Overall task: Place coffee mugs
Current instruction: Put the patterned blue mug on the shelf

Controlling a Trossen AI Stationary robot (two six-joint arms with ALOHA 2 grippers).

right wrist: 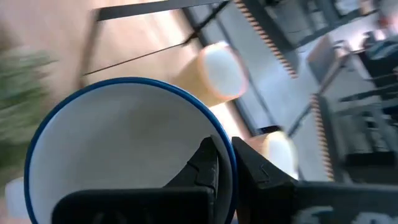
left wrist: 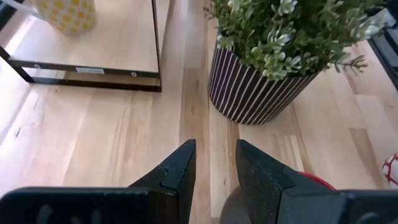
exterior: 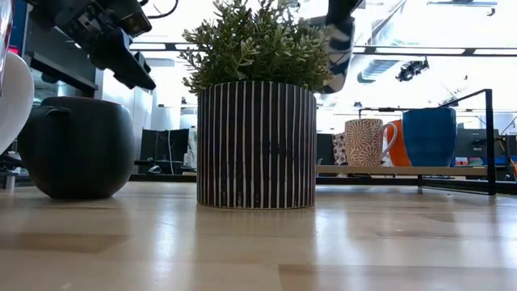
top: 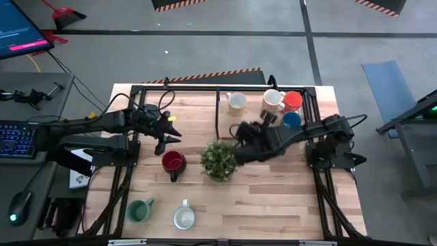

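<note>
My right gripper (right wrist: 229,163) is shut on a white mug with a blue rim (right wrist: 124,155), held up beside the potted plant (top: 218,158). That mug shows high in the low view (exterior: 340,44). My left gripper (left wrist: 214,163) is open and hovers just past the red mug (top: 173,162), touching nothing. A yellow-dotted mug (top: 237,102), a patterned mug (top: 273,100), an orange-red mug (top: 294,100) and a blue mug (top: 291,120) stand upright on the far rack. A green mug (top: 140,210) and a white mug (top: 184,217) stand near the table's near edge. My right gripper pinches the blue-rimmed mug's wall at its rim (right wrist: 231,149), one finger inside the cup and one outside. The mug is lifted clear of the table, above the height of the plant's pot.
The striped pot with the spiky plant (exterior: 255,141) stands mid-table between the two arms. A black metal rack (top: 218,89) with a raised shelf (exterior: 404,170) runs along the far edge. Bare wood lies between the plant and the near mugs.
</note>
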